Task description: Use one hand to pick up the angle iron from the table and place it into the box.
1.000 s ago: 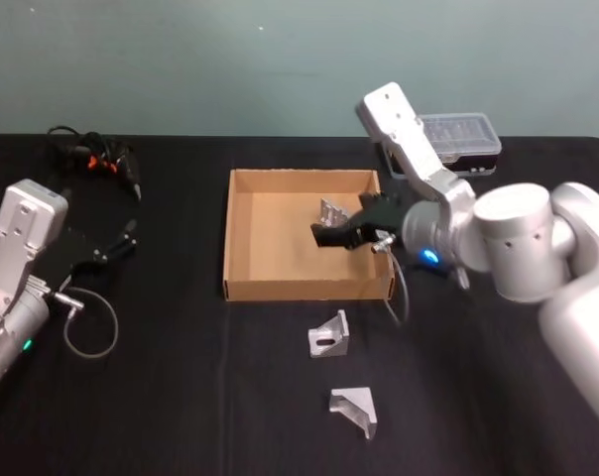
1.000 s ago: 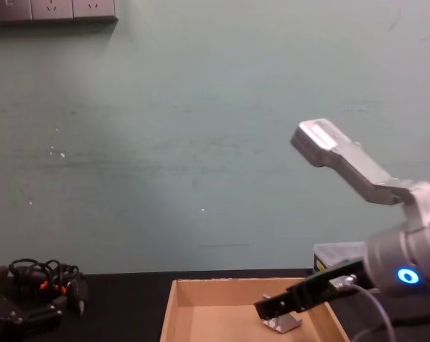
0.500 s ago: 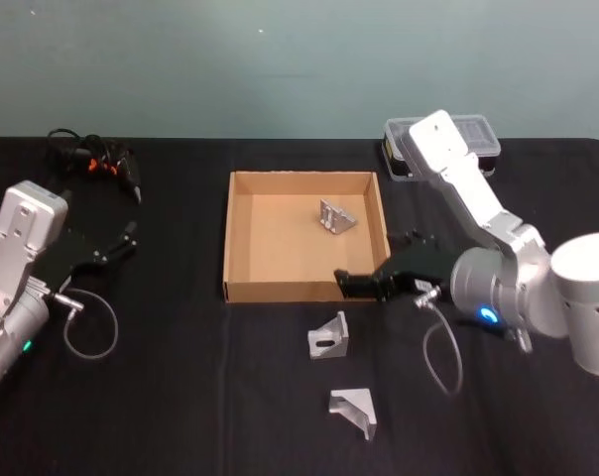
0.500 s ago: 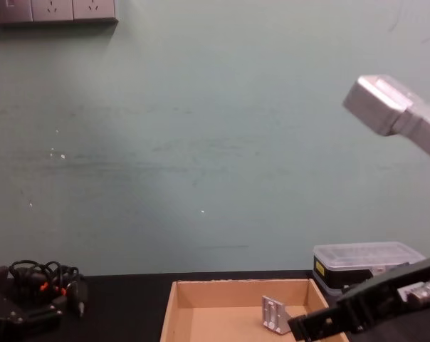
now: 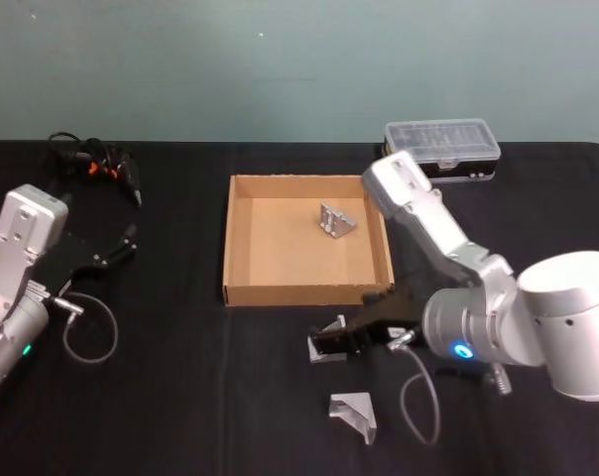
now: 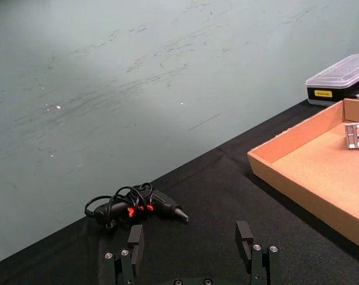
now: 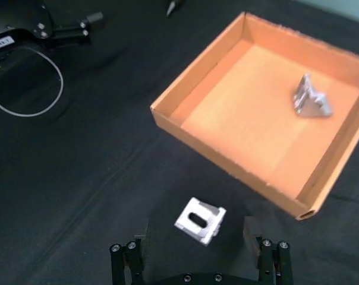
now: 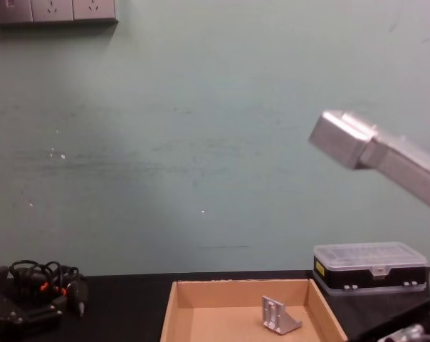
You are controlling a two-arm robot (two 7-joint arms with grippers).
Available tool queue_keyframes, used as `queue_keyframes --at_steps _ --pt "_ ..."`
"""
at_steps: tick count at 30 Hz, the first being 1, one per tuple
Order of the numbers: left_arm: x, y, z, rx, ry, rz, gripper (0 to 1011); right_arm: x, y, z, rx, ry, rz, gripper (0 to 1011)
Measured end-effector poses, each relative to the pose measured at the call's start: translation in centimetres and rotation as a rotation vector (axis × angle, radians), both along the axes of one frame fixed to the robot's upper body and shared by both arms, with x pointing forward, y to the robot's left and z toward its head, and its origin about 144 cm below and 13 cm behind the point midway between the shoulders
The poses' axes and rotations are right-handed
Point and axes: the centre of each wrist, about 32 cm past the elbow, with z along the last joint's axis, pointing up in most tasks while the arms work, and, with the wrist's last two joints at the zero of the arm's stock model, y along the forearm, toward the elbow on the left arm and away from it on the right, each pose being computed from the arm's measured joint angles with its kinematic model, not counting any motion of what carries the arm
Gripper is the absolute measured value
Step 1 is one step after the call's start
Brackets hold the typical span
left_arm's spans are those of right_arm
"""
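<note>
Right gripper (image 7: 196, 229), fingers spread, flanks a slotted silvery angle iron (image 7: 199, 221) before the tan cardboard box's (image 7: 227, 166) front wall; left gripper (image 6: 190, 238) parked, spread.

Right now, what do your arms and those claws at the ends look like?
Both arms are silver-white, with boxy links and rounded joints. The right arm shows a blue light, the left arm a green one. The right gripper and left gripper are black, two-fingered, each with a looping grey cable.

Right hand (image 5: 331, 343) reaches down, fingers spread; left hand (image 5: 121, 246) sits parked, fingers apart.
</note>
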Motion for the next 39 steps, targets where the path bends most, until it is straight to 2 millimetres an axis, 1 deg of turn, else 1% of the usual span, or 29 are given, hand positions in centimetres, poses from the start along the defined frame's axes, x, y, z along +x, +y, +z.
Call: queue_keyframes --at_steps 7,19,28,39 --pt "0.0 0.0 0.0 0.000 0.000 0.000 1011 0.7 0.7 -0.6 0.027 0.073 -0.054 1002" --pt "0.0 0.0 0.0 0.000 0.000 0.000 1011 0.9 0.8 -1.6 0.050 0.128 -0.128 1002" --pt "0.0 0.0 0.0 0.000 0.000 0.000 1011 1.3 1.1 -2.2 0.040 0.141 -0.139 1002" --pt "0.0 0.0 0.0 0.000 0.000 0.000 1011 1.5 1.4 -2.5 0.030 0.125 -0.143 1002"
